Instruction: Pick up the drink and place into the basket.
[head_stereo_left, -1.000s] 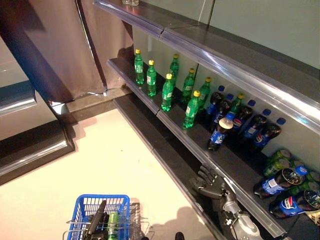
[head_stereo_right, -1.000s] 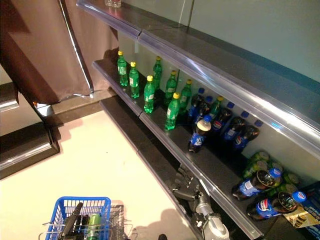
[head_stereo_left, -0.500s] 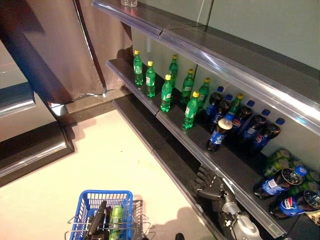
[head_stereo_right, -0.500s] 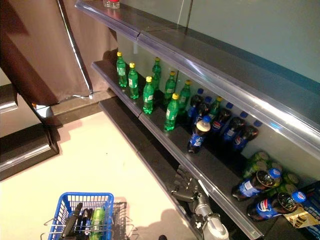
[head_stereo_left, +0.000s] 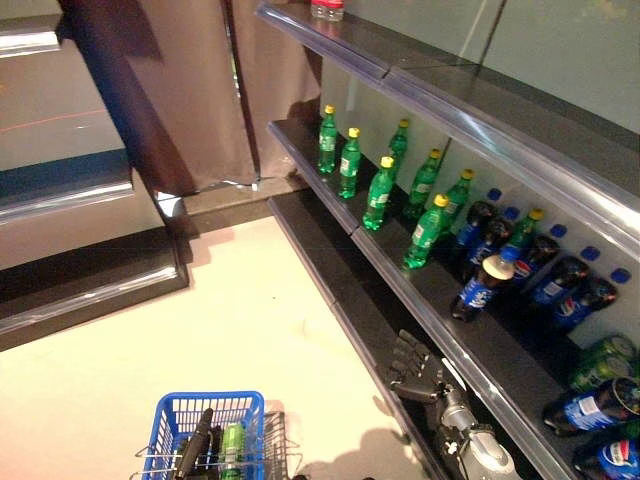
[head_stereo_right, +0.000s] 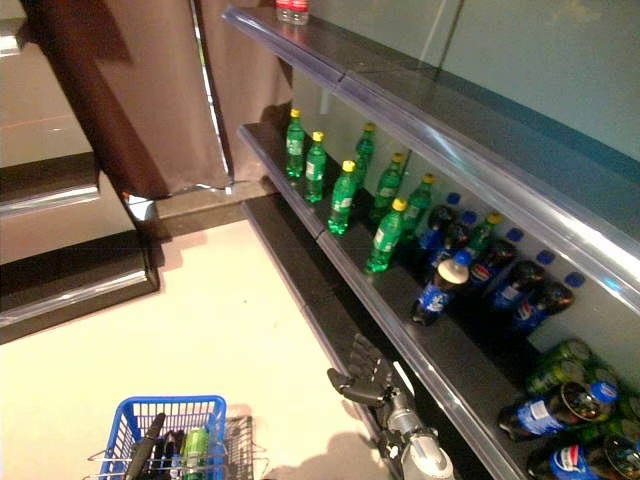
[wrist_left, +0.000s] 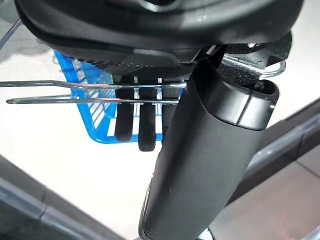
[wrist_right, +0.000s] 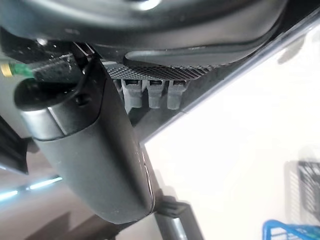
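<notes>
The blue basket (head_stereo_left: 162, 418) hangs low at the left from its thin wire handles (wrist_left: 90, 91). My left hand (head_stereo_left: 193, 448) is shut on them. A green drink (head_stereo_left: 231, 445) lies inside the basket. My right hand (head_stereo_left: 415, 365) is open and empty. It is low beside the front edge of the middle shelf (head_stereo_left: 400, 285). Green bottles with yellow caps (head_stereo_left: 379, 190) stand on that shelf. Dark cola bottles with blue caps (head_stereo_left: 480, 287) stand further right, beyond the hand.
An upper shelf (head_stereo_left: 450, 95) overhangs the bottles. Green cans (head_stereo_left: 600, 360) and standing cola bottles (head_stereo_left: 590, 408) fill the shelf's right end. A brown curtain (head_stereo_left: 170, 90) and a dark step (head_stereo_left: 90, 285) are at the left. Cream floor (head_stereo_left: 250, 330) lies between.
The camera has turned, so the whole picture has shifted right. My right hand stays low by the shelf edge, and the basket hangs as before.
</notes>
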